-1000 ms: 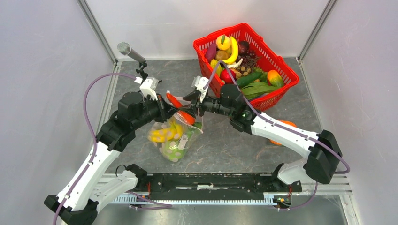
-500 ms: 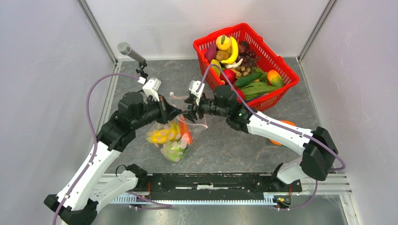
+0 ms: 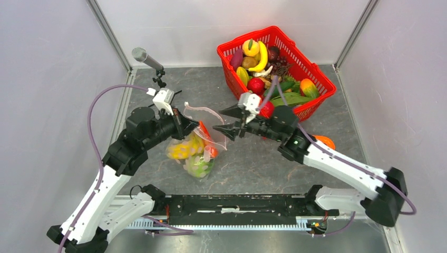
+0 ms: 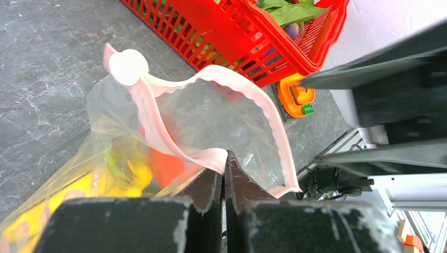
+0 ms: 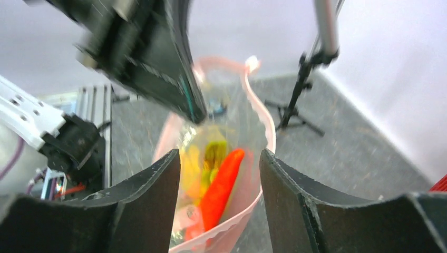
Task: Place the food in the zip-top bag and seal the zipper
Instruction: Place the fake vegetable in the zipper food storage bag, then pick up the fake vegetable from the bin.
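Left gripper (image 4: 224, 163) is clamping the zipper (image 4: 203, 155) of the zip-top bag (image 3: 213, 139), carrot (image 5: 221, 182) and bananas (image 3: 182, 150) sitting inside, while the right gripper (image 3: 218, 120) is hovering spread apart and empty beside the gaping mouth, risking the one-sided pinch slipping and spilling food.

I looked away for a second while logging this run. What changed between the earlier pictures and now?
The right claw let go of the carrot, now inside the zip-top bag, and pulled back rightward, open and empty. The left claw still pinches the pink zipper; the red basket stayed put.
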Robot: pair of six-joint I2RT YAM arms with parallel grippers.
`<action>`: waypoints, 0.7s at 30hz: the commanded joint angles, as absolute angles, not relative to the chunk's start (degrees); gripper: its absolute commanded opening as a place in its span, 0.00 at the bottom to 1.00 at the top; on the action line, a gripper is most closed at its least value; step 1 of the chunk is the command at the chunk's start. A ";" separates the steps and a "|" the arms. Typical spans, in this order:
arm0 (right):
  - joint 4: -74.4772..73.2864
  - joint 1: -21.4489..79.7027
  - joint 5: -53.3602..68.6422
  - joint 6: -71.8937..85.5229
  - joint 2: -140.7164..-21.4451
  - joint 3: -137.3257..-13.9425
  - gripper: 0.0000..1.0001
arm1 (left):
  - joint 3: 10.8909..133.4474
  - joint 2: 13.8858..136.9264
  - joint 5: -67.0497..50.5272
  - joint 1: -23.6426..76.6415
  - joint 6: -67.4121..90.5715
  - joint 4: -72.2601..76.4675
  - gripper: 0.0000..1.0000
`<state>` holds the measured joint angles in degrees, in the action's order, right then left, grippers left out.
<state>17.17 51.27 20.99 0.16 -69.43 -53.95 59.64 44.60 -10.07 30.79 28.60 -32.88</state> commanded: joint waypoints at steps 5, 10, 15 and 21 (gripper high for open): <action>20.56 51.33 1.53 -5.62 -56.76 -52.12 0.67 | 61.52 49.95 -17.31 30.96 27.68 -28.01 0.02; 15.95 49.73 -23.43 -8.30 -56.50 -54.86 0.78 | 61.13 49.37 -17.48 30.94 27.82 -27.53 0.02; 7.43 40.34 -21.10 -1.97 -60.50 -59.71 0.79 | 60.82 48.79 -18.13 30.94 27.88 -27.15 0.02; 1.91 28.10 -10.49 7.09 -65.54 -62.70 0.80 | 60.23 48.33 -18.98 30.94 27.87 -27.16 0.02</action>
